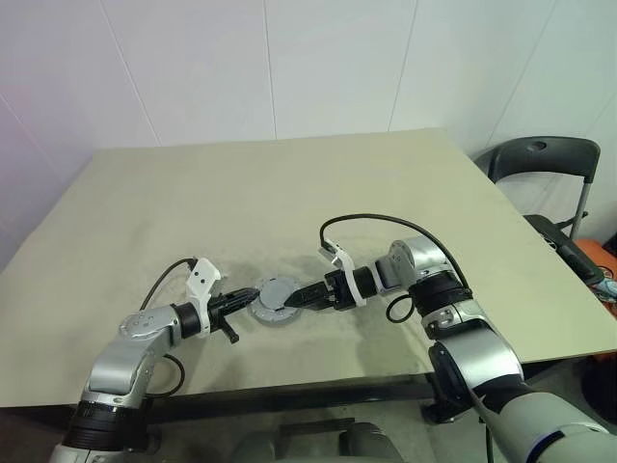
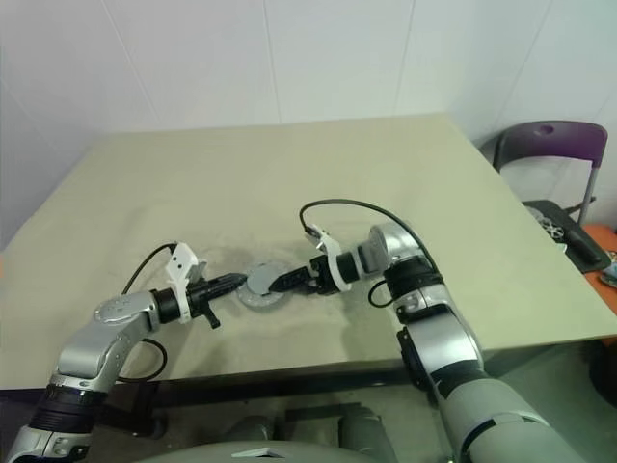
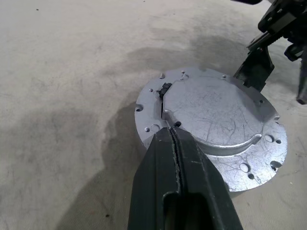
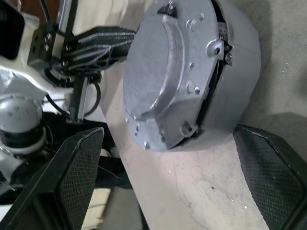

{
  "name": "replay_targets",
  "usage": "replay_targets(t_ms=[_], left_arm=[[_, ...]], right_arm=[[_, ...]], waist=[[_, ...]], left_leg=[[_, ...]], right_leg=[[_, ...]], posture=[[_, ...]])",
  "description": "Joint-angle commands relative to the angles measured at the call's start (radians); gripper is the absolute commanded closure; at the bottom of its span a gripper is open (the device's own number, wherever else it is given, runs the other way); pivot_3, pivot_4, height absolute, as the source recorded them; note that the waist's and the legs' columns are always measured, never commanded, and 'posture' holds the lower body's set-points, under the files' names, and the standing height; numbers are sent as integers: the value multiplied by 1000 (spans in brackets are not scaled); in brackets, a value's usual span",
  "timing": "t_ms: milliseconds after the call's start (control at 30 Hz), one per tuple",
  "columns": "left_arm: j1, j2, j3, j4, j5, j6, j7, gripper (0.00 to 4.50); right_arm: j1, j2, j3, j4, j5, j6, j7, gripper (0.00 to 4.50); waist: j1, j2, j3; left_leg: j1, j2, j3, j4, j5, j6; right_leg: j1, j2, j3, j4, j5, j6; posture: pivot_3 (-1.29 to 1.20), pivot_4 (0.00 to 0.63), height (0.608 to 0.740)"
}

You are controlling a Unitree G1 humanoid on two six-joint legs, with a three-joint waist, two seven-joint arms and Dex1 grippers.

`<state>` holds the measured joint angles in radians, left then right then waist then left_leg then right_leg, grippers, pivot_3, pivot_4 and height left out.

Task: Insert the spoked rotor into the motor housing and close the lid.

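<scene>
Lid (image 3: pixel 211 112) sits on the motor housing (image 4: pixel 235 72) slightly askew, so the closed left gripper (image 1: pixel 253 295) should steady its 9 o'clock edge while the spread right gripper (image 1: pixel 297 298) straddles and squeezes from 3 o'clock.

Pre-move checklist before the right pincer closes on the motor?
1. Lid on the motor housing: ok, plain grey back up.
2. Seam closed all round: not ok, a gap shows on one side.
3. Left pincer shut, tips against the lid's step: ok.
4. Right pincer open, fingers either side of the housing: ok.
5. Spoked rotor inside: cannot tell, hidden.
6. Table under the housing: ok.
</scene>
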<state>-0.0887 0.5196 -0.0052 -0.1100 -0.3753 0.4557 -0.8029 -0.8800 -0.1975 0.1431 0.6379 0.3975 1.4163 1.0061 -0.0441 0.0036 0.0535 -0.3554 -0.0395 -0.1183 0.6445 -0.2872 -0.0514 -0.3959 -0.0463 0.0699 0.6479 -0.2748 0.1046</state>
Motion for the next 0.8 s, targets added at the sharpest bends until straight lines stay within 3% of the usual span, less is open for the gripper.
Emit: replay_targets(t_ms=[33,267,367,633,800], left_arm=[[18,5,-18,-11,4,26,0,4500],[25,6,-18,-14,4,30,-1,4500],[27,8,-17,-14,3,30,-4,4500],[43,28,5,-6,2,25,-8,4500],[46,38,29,-3,-6,22,-10,4500]], right_arm=[[-36,26,-56,13,32,12,-43,46],[-30,58,-118,48,52,21,-107,46],[-25,67,-143,68,56,12,-127,665],[-23,81,-185,80,84,11,-159,3030],[-28,89,-200,76,95,11,-179,3158]], waist=[[0,0,0],[-1,0,0],[-1,0,0],[-2,2,-2],[-4,3,-2]], left_leg=[[0,0,0,0,0,0],[0,0,0,0,0,0],[1,0,0,0,0,0],[1,0,1,0,0,0],[3,0,2,1,0,0]], right_leg=[[0,0,0,0,0,0],[0,0,0,0,0,0],[1,1,0,0,0,0],[1,1,0,1,0,0],[2,1,0,1,0,0]], posture=[[0,0,740],[0,0,740],[0,0,740],[0,0,740],[0,0,740]])
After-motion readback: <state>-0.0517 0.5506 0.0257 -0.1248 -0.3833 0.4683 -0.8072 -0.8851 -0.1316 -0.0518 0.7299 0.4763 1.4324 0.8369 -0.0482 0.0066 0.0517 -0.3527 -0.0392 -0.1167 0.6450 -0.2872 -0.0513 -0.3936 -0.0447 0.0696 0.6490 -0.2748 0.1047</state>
